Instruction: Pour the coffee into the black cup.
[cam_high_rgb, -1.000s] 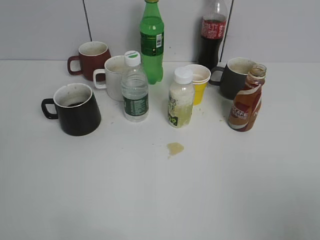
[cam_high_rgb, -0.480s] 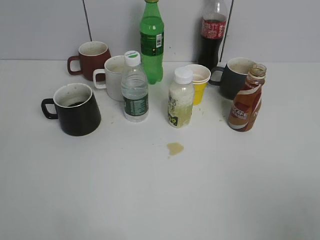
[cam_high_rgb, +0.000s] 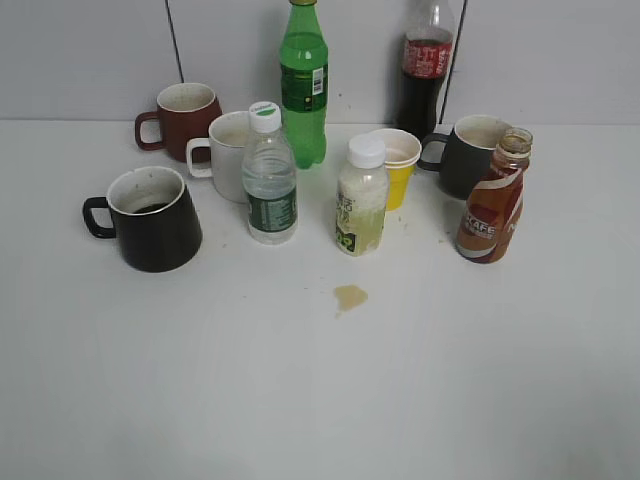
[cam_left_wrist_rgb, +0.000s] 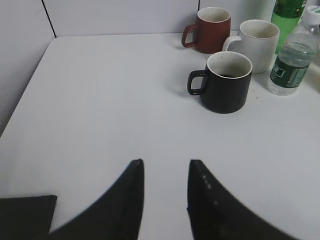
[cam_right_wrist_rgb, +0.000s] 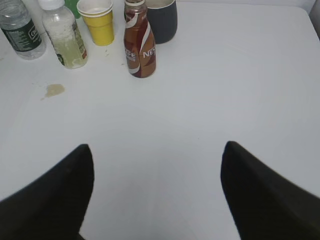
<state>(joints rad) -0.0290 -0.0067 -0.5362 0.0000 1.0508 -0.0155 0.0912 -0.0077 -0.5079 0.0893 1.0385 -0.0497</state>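
The coffee bottle (cam_high_rgb: 493, 205), small and curvy with a brown-orange wrapper and no cap, stands upright at the right of the table; it also shows in the right wrist view (cam_right_wrist_rgb: 139, 46). The black cup (cam_high_rgb: 152, 219), glossy with a white inside and its handle to the left, stands at the left; it also shows in the left wrist view (cam_left_wrist_rgb: 227, 81). My left gripper (cam_left_wrist_rgb: 165, 162) is open and empty, well short of the cup. My right gripper (cam_right_wrist_rgb: 157, 146) is wide open and empty, well short of the bottle. Neither gripper shows in the exterior view.
A brown-red mug (cam_high_rgb: 184, 119), a white mug (cam_high_rgb: 228, 152), a water bottle (cam_high_rgb: 269, 178), a green bottle (cam_high_rgb: 303, 82), a pale juice bottle (cam_high_rgb: 361, 200), a yellow paper cup (cam_high_rgb: 398, 165), a cola bottle (cam_high_rgb: 425, 62) and a dark grey mug (cam_high_rgb: 470, 152) crowd the back. A small spill (cam_high_rgb: 350, 296) lies mid-table.
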